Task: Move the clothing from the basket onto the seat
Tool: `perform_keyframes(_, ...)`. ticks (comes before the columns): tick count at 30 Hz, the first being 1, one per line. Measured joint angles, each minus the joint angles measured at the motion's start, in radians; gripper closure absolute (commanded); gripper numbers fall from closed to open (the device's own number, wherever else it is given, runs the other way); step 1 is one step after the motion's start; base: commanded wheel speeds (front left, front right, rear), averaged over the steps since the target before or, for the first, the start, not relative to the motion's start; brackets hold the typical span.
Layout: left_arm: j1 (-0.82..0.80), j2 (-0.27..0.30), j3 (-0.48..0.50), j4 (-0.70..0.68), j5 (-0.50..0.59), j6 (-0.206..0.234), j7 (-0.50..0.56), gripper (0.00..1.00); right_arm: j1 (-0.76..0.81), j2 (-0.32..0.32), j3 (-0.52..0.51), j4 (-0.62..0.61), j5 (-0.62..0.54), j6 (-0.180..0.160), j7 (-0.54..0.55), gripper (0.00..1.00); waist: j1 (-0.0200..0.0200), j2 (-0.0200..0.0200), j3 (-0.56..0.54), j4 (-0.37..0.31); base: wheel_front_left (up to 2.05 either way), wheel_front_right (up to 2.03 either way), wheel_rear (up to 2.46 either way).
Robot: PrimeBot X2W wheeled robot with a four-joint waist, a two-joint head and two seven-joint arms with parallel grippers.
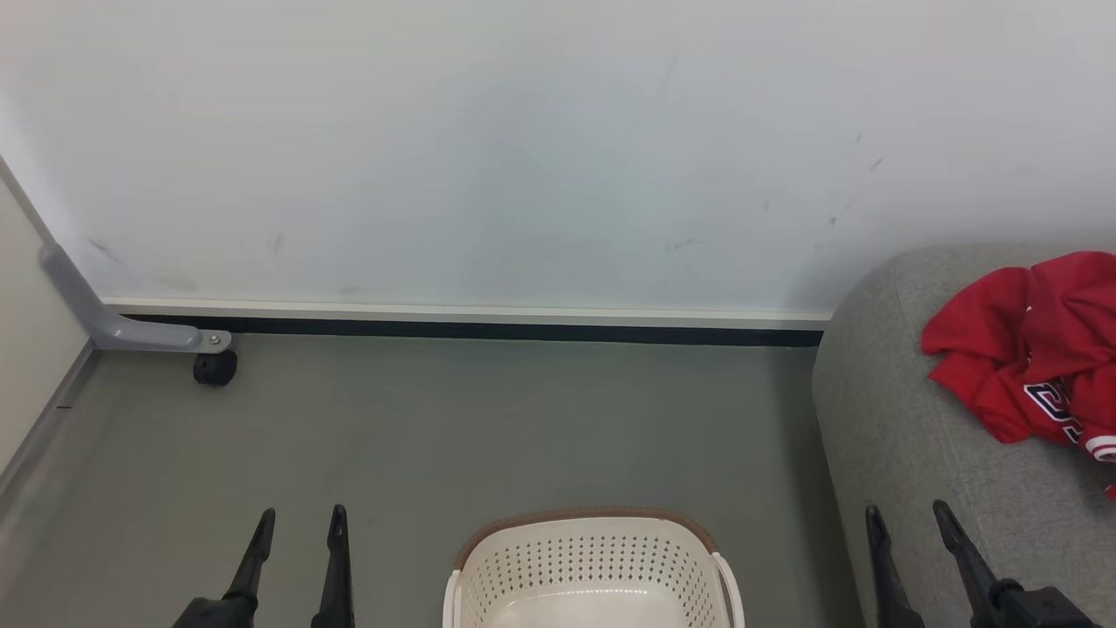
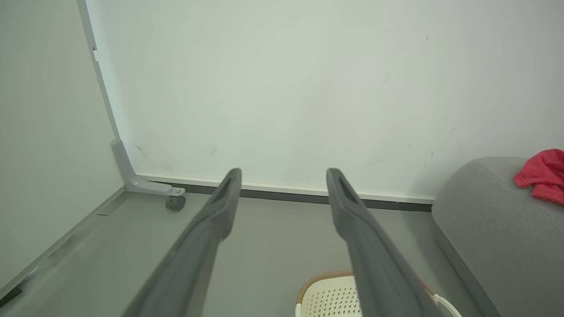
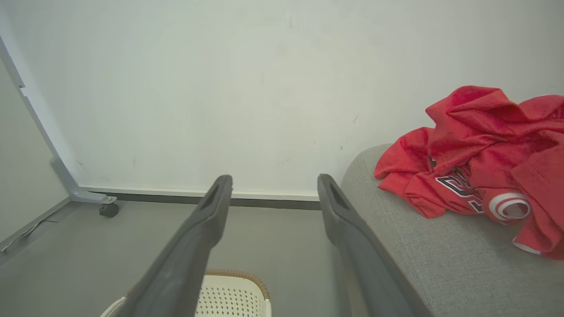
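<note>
Found clothing [image 1: 1024, 349] heaped on seat [image 1: 898, 453], basket [image 1: 593, 567] on floor [image 1: 436, 436] alongside; jaws of left gripper [image 1: 302, 515] and right gripper [image 1: 906, 508] apart, unladen.

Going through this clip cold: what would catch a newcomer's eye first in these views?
The bright red clothing stands out at once, heaped on the grey seat at the right of the head view. Next is the cream basket on the floor at bottom centre; the part of its inside that shows holds nothing. The left end effector and right end effector flank it, both open and holding nothing.
</note>
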Motion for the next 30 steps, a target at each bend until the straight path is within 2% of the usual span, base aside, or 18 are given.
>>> perform_keyframes(21, 0.0, -0.002, 0.008, -0.008, 0.011, 0.0, 0.0, 0.0, 0.04, 0.007, -0.072, -0.069, -0.018, -0.004, 0.0, 0.0, 0.0, 0.0, 0.008, -0.004, 0.0, 0.0, 0.0)
perform_keyframes(22, -0.001, -0.002, 0.008, -0.008, 0.011, 0.0, 0.0, 1.0, 0.04, 0.007, -0.074, -0.072, -0.018, -0.005, 0.0, 1.0, 0.0, 0.0, 0.008, -0.003, 0.0, 0.0, 0.0)
perform_keyframes(30, 0.03, -0.021, 0.011, 0.048, -0.009, -0.01, 0.012, 1.0, 0.059, 0.036, -0.072, -0.012, 0.006, 0.002, 0.012, 1.0, 0.0001, 0.0, 0.009, -0.005, 0.0, 0.0, 0.0)
